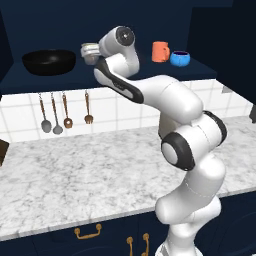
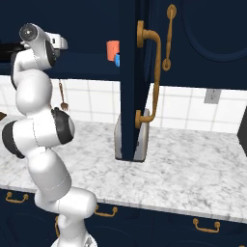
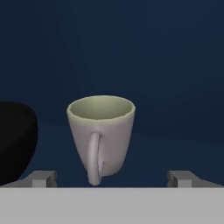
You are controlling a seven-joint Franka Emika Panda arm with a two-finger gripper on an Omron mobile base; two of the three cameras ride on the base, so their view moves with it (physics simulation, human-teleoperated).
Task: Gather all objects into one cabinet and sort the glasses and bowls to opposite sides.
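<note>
1. As far as the left base view shows, four small vessels stand on the shelf board [image 1: 150, 75] of the navy cabinet [image 1: 60, 20]: one black bowl [image 1: 49, 61], one grey-beige cup [image 1: 90, 51], one orange cup [image 1: 160, 51] and one blue bowl [image 1: 179, 58].
2. Four copper-handled utensils [image 1: 65, 112] hang on the tiled wall below the shelf board, and one toaster [image 2: 140, 140] stands on the marble counter [image 1: 75, 175] behind the open cabinet door [image 2: 137, 77].
3. On the shelf board, the black bowl is at the left end, the grey-beige cup is just to its right, and the orange cup and the blue bowl stand close together well to the right of the grey-beige cup.
4. The gripper [image 3: 113, 178] is wide open and holds nothing; in the hand view its two fingertips [image 3: 43, 178] stand apart at both sides.
5. The grey-beige cup is between the two fingertips in the hand view, a little beyond them, and I cannot tell any contact with them.
6. The grey-beige cup stands upright, its long axis vertical and its mouth up; its handle points toward the hand camera.
7. The edge of the black bowl appears just to the left of the grey-beige cup in the hand view, not touching it.
</note>
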